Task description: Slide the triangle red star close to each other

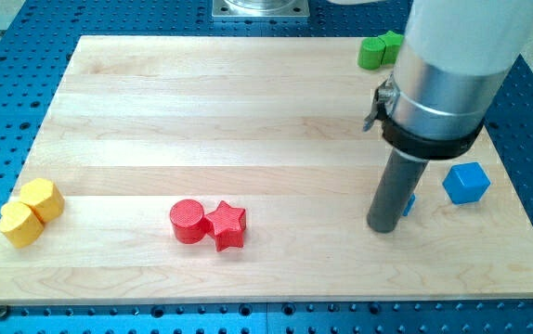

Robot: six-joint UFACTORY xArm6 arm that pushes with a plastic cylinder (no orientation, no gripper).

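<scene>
Red star [227, 225] flat, touching red cylinder [188, 222]

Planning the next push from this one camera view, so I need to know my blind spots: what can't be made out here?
- Small blue block: mostly hidden behind my rod; shape unclear, possibly the triangle.
- Green blocks at the view's top: partly covered by the arm's white body; shapes and count uncertain.
- My tip: whether it touches that blue block cannot be told.
- Arm: cut off by the top edge.
</scene>
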